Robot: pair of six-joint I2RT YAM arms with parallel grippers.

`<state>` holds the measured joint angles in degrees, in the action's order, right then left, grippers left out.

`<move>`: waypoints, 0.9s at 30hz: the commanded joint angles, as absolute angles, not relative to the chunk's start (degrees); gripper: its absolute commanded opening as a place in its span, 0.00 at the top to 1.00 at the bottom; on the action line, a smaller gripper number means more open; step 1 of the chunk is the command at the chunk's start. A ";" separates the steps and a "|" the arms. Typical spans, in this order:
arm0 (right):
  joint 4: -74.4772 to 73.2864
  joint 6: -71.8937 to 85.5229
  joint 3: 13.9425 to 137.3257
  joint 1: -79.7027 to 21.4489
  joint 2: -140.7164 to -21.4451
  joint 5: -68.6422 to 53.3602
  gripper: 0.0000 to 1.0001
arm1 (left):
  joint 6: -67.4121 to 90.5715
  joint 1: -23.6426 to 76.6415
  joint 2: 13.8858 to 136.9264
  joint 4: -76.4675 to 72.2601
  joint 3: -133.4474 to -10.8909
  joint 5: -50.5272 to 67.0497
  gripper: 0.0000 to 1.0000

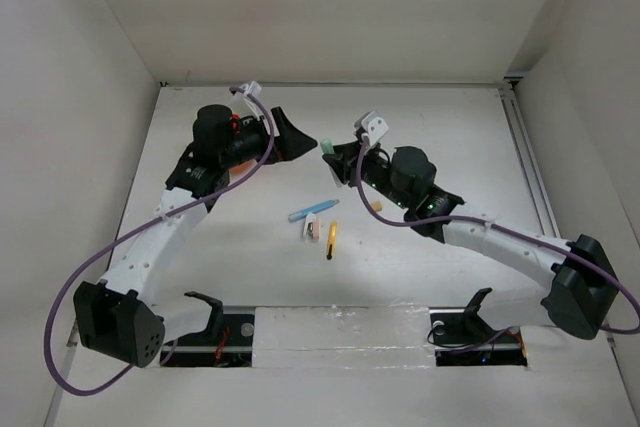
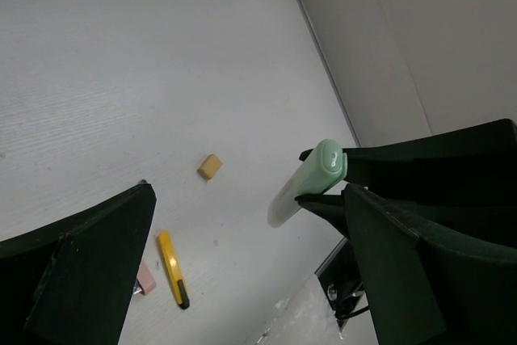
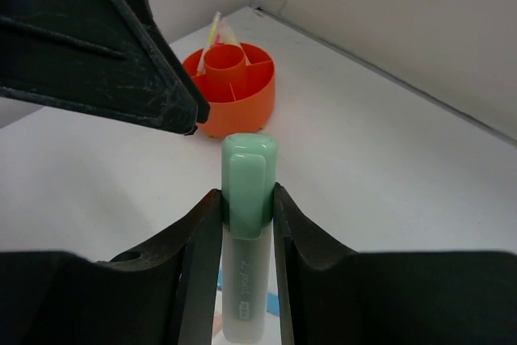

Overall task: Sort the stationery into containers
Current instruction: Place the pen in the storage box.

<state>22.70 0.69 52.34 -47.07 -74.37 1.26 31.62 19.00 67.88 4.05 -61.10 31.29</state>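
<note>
- The tabletop (image 1: pixel 440 127) carries the unsorted pieces in front of the arms, within reach of either arm.
- The orange tub (image 3: pixel 234 90) stands far back beyond both hands. Pens already stand upright in one compartment, so it is evidently the goal.
- The left hand (image 1: pixel 287 134) has its fingers spread wide and hovers facing the right one, probably ready to receive a hand-over.
- The right hand (image 1: pixel 335 155) is clamped on the pale green marker (image 3: pixel 246 191), lifted off the tabletop.
- The marker is pinched on the lower part of its cap, and the capped end juts out toward the left hand and the tub, which leaves free length for a second grip. It is still just short of the left hand's fingertips.
- A blue pen (image 1: pixel 312 211), yellow utility knife, white-pink eraser (image 1: pixel 312 230) and tan eraser (image 2: pixel 209 166) lie loose, well apart from both hands.
</note>
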 commanded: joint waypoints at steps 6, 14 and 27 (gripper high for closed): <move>28.56 -2.29 54.14 -47.89 -75.50 -5.71 1.00 | 35.33 18.90 64.42 -5.97 -60.03 35.60 0.02; 27.95 -2.81 56.95 -49.04 -78.05 -5.02 1.00 | 36.47 18.90 65.48 -7.12 -58.97 37.44 0.12; 28.48 -2.29 60.03 -49.57 -79.62 -2.64 1.00 | 36.47 18.90 66.53 -8.17 -56.69 37.97 0.43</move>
